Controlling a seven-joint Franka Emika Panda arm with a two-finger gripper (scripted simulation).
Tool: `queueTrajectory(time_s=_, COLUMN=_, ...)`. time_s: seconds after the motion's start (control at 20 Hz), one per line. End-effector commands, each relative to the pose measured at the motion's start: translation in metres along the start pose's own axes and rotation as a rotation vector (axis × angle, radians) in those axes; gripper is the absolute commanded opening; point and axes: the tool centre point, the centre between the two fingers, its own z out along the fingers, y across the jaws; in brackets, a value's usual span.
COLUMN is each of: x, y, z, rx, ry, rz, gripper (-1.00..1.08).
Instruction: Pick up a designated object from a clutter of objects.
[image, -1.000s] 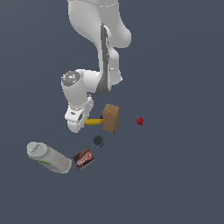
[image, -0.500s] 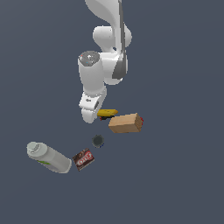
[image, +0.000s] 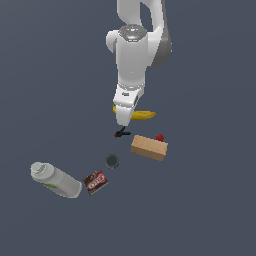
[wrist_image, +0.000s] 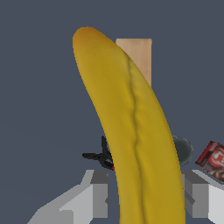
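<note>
The yellow banana (image: 142, 115) is clamped between my gripper's (image: 123, 119) fingers and held above the floor, sticking out to the exterior view's right. In the wrist view the banana (wrist_image: 131, 122) fills the middle, with a grey finger (wrist_image: 98, 192) on one side and the other finger (wrist_image: 194, 197) on the other, both pressed against it. The gripper (wrist_image: 146, 192) is shut on it. The banana's stem tip peeks out just left of the hand in the exterior view.
Below lie the black clip (image: 120, 133), brown box (image: 149, 147), red berry (image: 159, 137), dark round item (image: 111, 161), dark red packet (image: 95, 182) and white bottle (image: 55, 180). The wrist view shows the box (wrist_image: 139, 54), clip (wrist_image: 99, 156), round item (wrist_image: 183, 149) and packet (wrist_image: 213, 159).
The arm swung up and toward the exterior view's right, carrying the banana off the floor. The brown box tipped over and slid right, ending next to the berry.
</note>
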Motion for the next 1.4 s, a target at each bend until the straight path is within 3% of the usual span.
queueTrajectory(time_s=0.0, x=0.02, y=-0.009, z=-0.021, rx=-0.001, ry=0.001, rz=0.0, gripper=-1.0)
queueTrajectory(time_s=0.75, x=0.13, y=-0.057, z=-0.135, rx=-0.002, ry=0.003, rz=0.002, gripper=-1.0)
queueTrajectory(time_s=1.35, x=0.168, y=-0.069, z=-0.176, rx=-0.004, ry=0.004, rz=0.005, gripper=-1.0)
